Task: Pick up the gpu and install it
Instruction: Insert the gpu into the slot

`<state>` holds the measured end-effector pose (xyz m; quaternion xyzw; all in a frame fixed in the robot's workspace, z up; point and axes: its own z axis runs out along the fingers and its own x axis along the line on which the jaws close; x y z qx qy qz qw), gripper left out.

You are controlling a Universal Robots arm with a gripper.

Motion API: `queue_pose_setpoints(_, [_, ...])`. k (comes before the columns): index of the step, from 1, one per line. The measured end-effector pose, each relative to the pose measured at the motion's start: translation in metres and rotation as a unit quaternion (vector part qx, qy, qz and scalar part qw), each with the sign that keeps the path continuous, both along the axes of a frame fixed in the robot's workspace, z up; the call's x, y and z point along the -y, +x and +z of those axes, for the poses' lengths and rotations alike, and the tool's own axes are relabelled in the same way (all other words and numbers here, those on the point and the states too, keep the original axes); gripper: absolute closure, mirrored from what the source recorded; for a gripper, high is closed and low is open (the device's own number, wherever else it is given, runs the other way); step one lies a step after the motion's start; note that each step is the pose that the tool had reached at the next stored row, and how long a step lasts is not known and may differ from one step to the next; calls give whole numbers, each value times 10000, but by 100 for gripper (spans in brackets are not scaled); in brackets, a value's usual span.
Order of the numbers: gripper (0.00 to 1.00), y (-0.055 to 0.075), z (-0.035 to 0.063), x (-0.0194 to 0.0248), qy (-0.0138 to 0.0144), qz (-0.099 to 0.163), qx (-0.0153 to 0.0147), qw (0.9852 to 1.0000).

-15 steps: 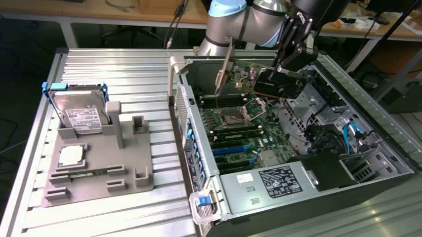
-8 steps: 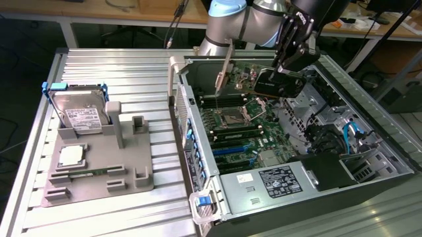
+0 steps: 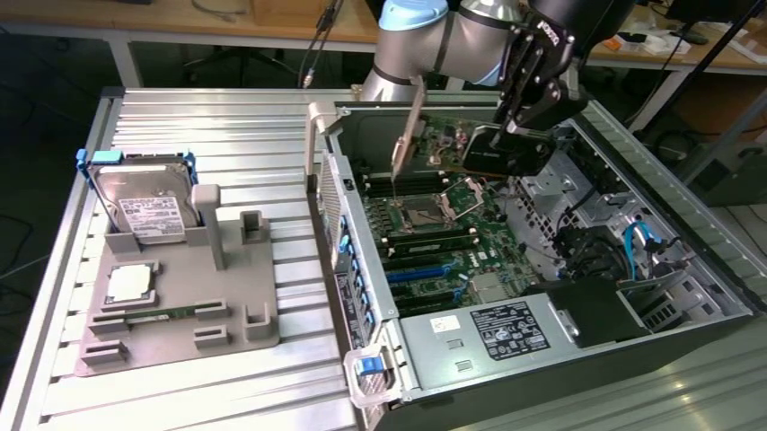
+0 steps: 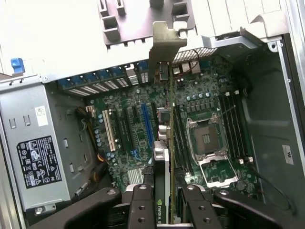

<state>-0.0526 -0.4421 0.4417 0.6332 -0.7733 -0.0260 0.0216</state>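
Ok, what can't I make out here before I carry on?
- Wrist view: which slot the gpu is over; the card's own edge covers it.
- Exterior view: whether the gpu's lower edge touches the motherboard or hangs clear; the angle doesn't settle it.
- Exterior view: the gripper pads on the card; the gripper body hides them.
- Both views: the psu label; print too small to read.

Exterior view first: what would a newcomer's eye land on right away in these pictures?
The gripper stands out first. It holds the gpu on edge above the motherboard inside the open computer case, at the exterior view's right. Next comes the silver hard drive in its blue frame, propped up on the grey holder at the exterior view's left.
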Motion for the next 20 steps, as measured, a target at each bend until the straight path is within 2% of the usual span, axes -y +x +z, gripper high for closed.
queue_pose_setpoints(8, [73, 0, 0, 0, 0, 331, 0, 9995])
queue_pose_setpoints(15, [73, 2, 0, 0, 0, 592, 0, 9982])
queue_pose_setpoints(20, [73, 3, 0, 0, 0, 625, 0, 9980])
